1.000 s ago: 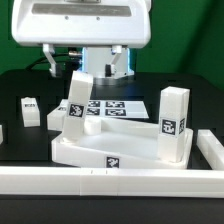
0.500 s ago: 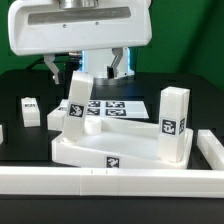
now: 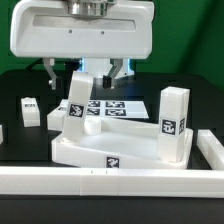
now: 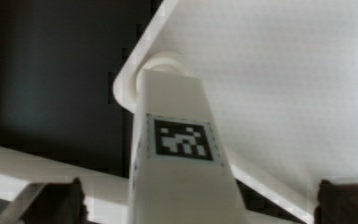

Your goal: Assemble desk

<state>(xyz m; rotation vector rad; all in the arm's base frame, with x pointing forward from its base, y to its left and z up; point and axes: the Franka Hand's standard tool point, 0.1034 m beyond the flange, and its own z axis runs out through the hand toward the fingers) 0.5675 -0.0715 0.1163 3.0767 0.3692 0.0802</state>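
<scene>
The desk slab [image 3: 105, 150] lies upside down at the front middle, white with a raised rim. One square leg [image 3: 75, 103] stands in its near left socket and leans a little. A second leg [image 3: 173, 125] stands upright in the right corner. A loose leg [image 3: 30, 110] lies on the table to the exterior view's left. My gripper [image 3: 86, 72] is open above the leaning leg, with one finger on each side of its top. In the wrist view the tagged leg [image 4: 179, 140] runs between the dark fingertips [image 4: 51, 203] with a gap on both sides; the gripper [image 4: 197, 203] holds nothing.
The marker board [image 3: 112, 107] lies flat behind the slab. A long white rail [image 3: 110, 182] runs along the front and turns up the exterior view's right side [image 3: 211, 150]. Another white piece [image 3: 2, 132] shows at the left edge.
The hand has come down over the leaning leg, and its fingers now straddle the leg's top. The desk parts have not moved.
</scene>
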